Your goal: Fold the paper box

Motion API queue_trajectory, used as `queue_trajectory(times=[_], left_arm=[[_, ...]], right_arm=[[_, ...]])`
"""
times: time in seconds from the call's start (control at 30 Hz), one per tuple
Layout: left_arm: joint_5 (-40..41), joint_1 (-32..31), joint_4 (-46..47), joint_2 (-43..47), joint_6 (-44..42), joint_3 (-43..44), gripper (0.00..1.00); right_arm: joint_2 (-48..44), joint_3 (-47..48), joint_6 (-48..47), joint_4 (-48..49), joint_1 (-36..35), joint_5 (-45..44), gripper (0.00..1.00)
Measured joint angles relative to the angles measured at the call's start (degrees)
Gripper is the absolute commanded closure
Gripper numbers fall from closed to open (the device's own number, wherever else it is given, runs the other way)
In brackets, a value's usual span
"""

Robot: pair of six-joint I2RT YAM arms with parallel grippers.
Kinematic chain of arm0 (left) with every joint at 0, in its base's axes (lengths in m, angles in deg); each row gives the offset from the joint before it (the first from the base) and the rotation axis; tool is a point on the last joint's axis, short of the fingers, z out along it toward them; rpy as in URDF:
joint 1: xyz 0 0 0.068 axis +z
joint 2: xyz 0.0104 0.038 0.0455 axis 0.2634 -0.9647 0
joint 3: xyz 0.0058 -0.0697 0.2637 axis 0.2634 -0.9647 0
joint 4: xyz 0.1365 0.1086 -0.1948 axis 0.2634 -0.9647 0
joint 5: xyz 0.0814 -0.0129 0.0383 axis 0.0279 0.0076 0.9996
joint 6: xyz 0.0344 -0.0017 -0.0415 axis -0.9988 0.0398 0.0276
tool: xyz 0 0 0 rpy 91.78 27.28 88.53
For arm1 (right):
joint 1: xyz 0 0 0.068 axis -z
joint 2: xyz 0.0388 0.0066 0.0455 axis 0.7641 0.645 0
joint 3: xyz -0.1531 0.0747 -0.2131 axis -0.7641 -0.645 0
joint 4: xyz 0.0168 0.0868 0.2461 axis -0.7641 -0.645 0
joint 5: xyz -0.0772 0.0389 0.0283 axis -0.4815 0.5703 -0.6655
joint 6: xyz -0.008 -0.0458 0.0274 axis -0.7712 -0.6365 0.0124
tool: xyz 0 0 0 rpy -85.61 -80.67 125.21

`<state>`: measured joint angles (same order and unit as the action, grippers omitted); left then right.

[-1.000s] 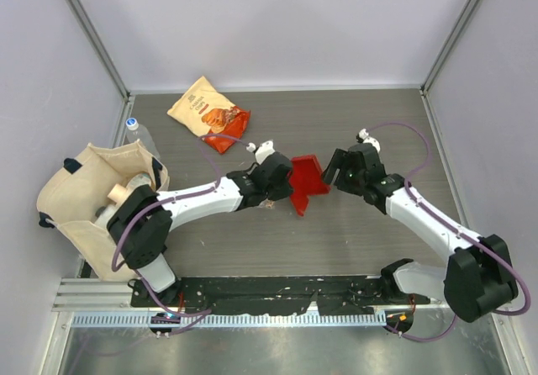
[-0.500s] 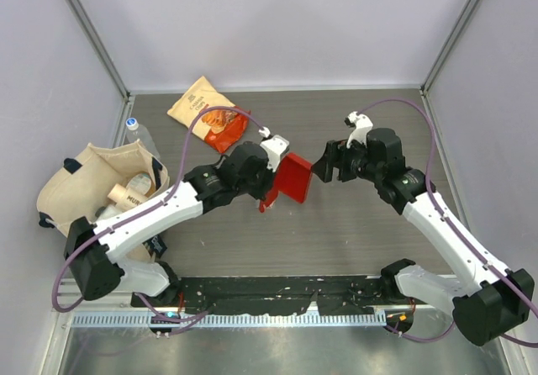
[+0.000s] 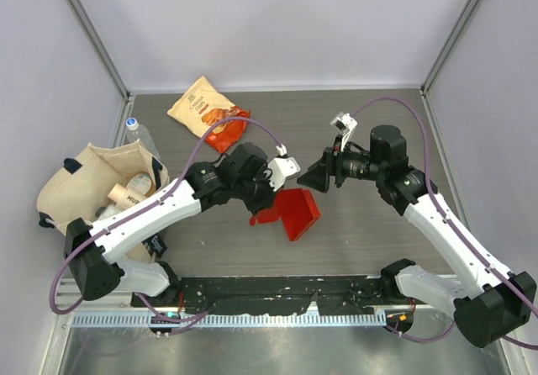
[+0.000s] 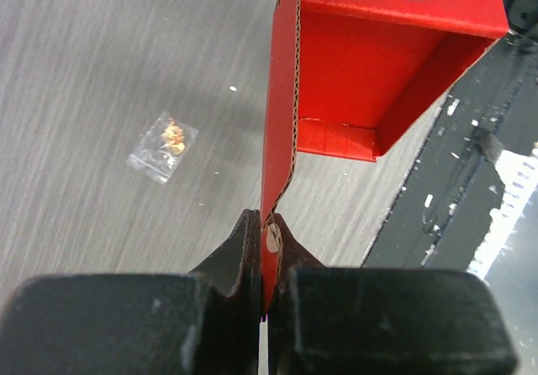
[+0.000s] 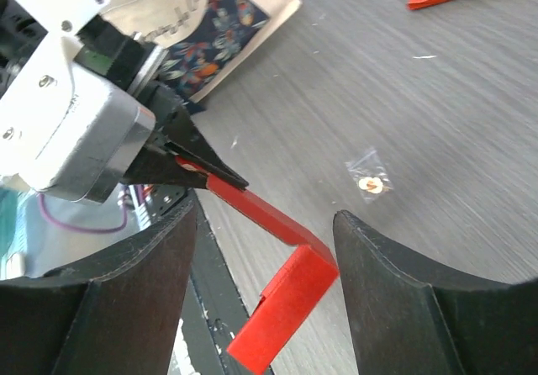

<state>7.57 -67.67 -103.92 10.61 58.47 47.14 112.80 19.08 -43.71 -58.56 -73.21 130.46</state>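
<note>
The paper box [image 3: 296, 213] is a bright red cardboard piece, partly folded with side walls raised, held well above the table. My left gripper [image 3: 259, 209] is shut on one flap edge; in the left wrist view [image 4: 267, 242] the box [image 4: 361, 64] hangs beyond the jaws with its open side showing. My right gripper [image 3: 317, 176] is open and empty, up and right of the box and apart from it. In the right wrist view the box [image 5: 290, 295] sits between and beyond my open fingers [image 5: 395, 282], with the left gripper [image 5: 181, 152] pinching its flap.
An orange-and-cream snack bag [image 3: 208, 112] lies at the back left. A cream tote bag [image 3: 88, 194] with items and a bottle [image 3: 137, 133] stand at the left. A tiny clear packet [image 4: 163, 137] lies on the table, also in the right wrist view [image 5: 368, 182].
My left gripper swung the box up and toward the near side, turning it flatter. My right gripper drew up and a little to the left, off the box, and its wrist turned.
</note>
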Motion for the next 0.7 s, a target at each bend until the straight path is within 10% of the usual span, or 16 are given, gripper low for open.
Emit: queue_trajectory(times=[0.33,0.57,0.7], left_arm=[[-8.28,0.0,-2.36,0.85,-2.82,1.84,1.0],[-10.29,0.02,-2.71,1.86,-3.32,1.84,0.99],[-10.34,0.94,-2.21,2.62,-2.75,1.29,0.52]], right_arm=[[0.83,-5.11,0.26,5.2,-6.4,7.76,0.43],[1.22,-6.27,-0.42,6.54,-9.07,6.91,0.8],[1.38,-6.29,-1.29,8.22,-9.55,6.49,0.99]])
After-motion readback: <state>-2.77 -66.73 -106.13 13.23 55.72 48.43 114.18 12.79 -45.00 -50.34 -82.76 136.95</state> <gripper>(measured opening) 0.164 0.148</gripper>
